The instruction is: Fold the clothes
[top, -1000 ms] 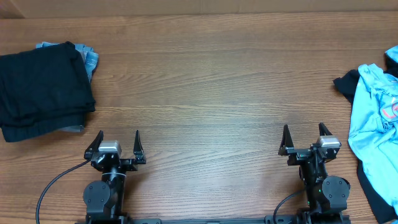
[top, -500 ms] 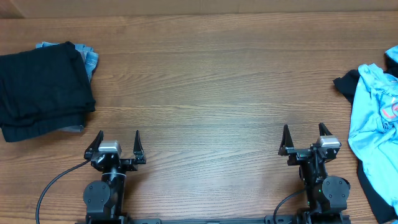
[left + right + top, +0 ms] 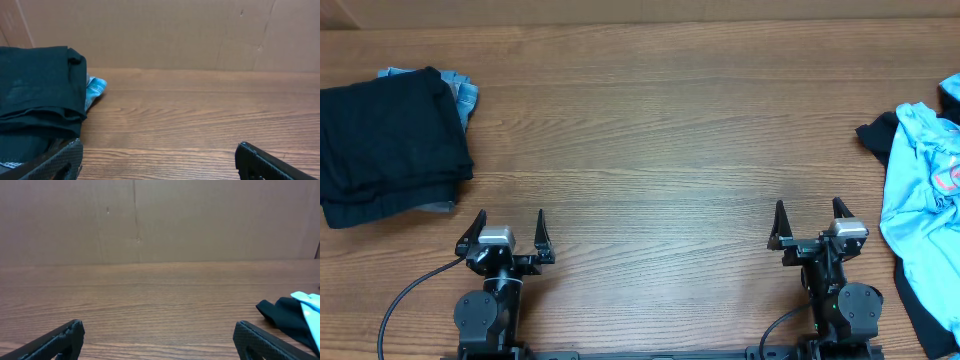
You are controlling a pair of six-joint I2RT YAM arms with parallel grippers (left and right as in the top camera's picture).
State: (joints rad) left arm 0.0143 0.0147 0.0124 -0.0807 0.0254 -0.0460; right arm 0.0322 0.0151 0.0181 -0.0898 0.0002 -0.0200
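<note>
A black garment (image 3: 385, 140) lies folded on top of a stack at the far left of the table; it also shows in the left wrist view (image 3: 35, 95). More black cloth (image 3: 875, 132) pokes out from under a light blue printed shirt (image 3: 920, 190) at the right edge, mostly hidden; the right wrist view shows a corner of this cloth (image 3: 280, 312). My left gripper (image 3: 511, 225) (image 3: 159, 150) is open and empty near the front edge. My right gripper (image 3: 810, 215) (image 3: 159, 327) is open and empty too. Neither touches any cloth.
A blue garment (image 3: 465, 95) and a grey edge (image 3: 438, 208) stick out beneath the folded black one. A brown cardboard wall (image 3: 175, 30) stands along the back of the wooden table (image 3: 650, 150).
</note>
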